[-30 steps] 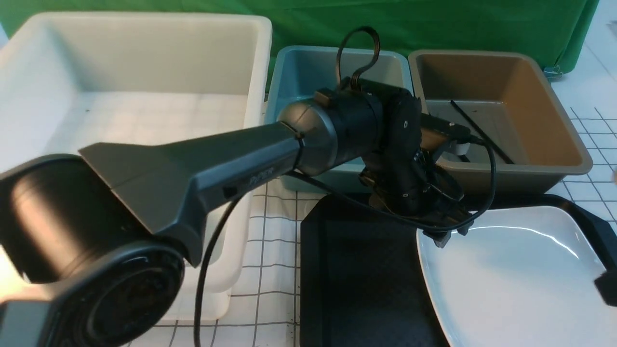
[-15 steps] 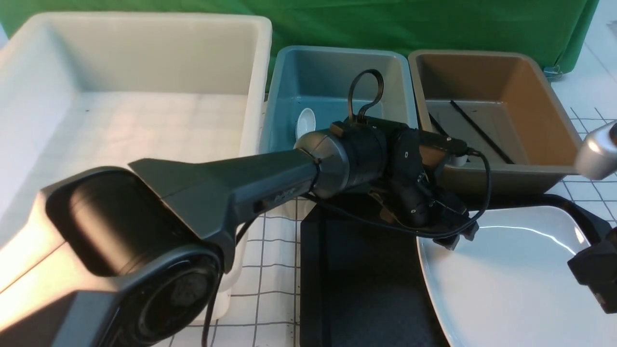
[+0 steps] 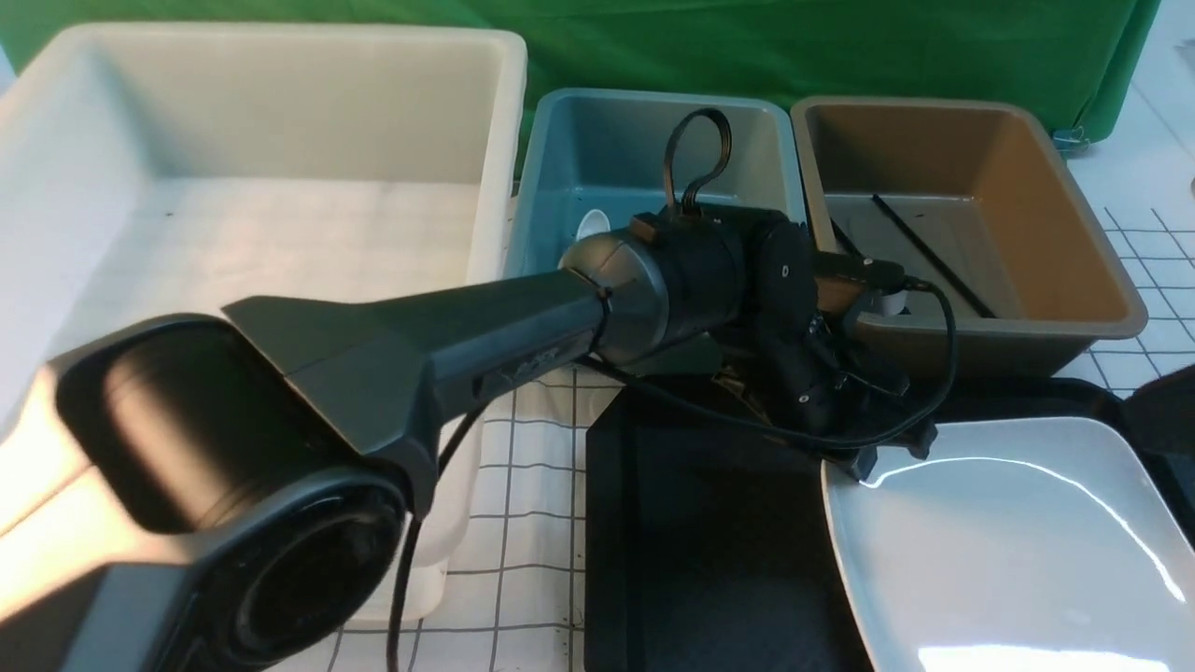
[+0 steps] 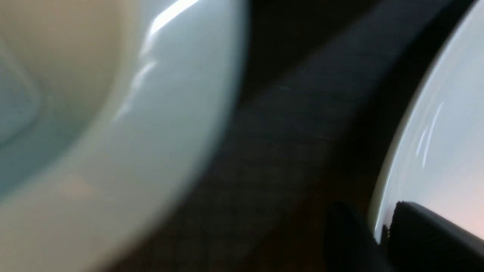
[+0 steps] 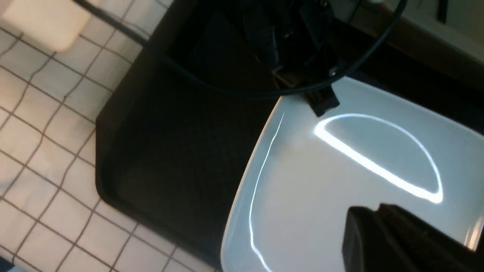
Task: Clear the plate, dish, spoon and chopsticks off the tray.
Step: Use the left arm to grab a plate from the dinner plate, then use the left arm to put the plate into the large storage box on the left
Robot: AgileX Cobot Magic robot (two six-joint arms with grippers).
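Observation:
The large white plate [image 3: 1008,551] lies on the right half of the black tray [image 3: 691,541]. My left gripper [image 3: 892,453] reaches across to the plate's far left corner. In the left wrist view the left gripper [image 4: 378,230] has the plate [image 4: 446,132] rim pinched between its two fingers. My right gripper [image 5: 368,213] hangs shut over the plate [image 5: 321,189], nothing between its fingers. The black chopsticks [image 3: 924,252] lie in the brown bin [image 3: 1074,233]. A small white piece [image 3: 590,224] sits in the blue bin [image 3: 560,168], mostly hidden by my left arm; dish or spoon, I cannot tell.
A big white bin [image 3: 261,187] stands at the back left, with the blue and brown bins in a row beside it, just behind the tray. My left arm [image 3: 420,345] crosses in front of the white and blue bins. A dark part of my right arm [image 3: 1167,401] shows at the right edge.
My left gripper has closed on the plate's far left rim. The plate has shifted and tilted. My right arm has moved from the plate's right edge toward the back.

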